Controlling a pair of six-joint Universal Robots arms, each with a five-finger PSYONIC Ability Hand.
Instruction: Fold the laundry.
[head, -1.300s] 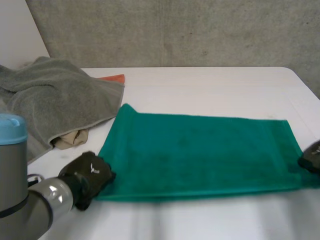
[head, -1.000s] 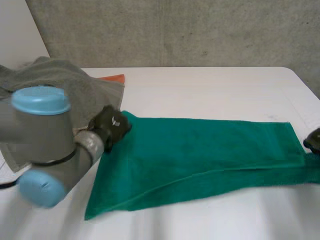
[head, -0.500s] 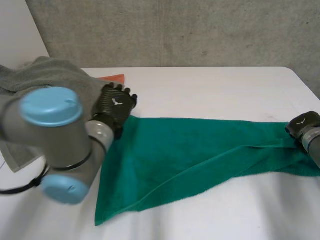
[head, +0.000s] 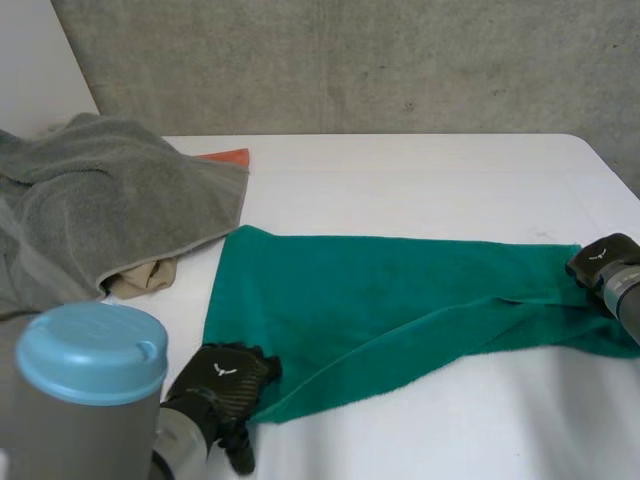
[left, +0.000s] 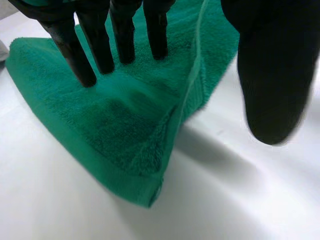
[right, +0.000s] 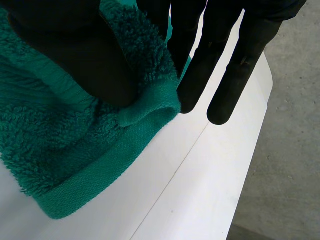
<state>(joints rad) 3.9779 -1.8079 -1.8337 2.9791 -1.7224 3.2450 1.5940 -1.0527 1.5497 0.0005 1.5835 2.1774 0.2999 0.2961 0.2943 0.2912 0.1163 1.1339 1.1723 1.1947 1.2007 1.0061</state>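
Note:
A green towel (head: 380, 300) lies across the white table (head: 420, 180), with a slanting fold running from its near left corner toward the far right. My left hand (head: 222, 380) rests at that near left corner. In the left wrist view its straight fingers (left: 100, 50) hover over the green towel (left: 125, 120) and the thumb stands well apart, holding nothing. My right hand (head: 600, 262) is at the towel's far right corner. There its thumb (right: 75, 55) pinches the green towel's (right: 65, 155) hemmed corner against the fingers (right: 225, 65).
A heap of grey towels (head: 100, 210) fills the table's left side, with a beige cloth (head: 140, 280) peeking out beneath and an orange piece (head: 228, 157) behind. The table's right edge is just beyond my right hand. A concrete wall stands at the back.
My left hand moved to the towel's far left corner, let go, and came back to the near left. My right hand kept its grip and moved slightly farther back.

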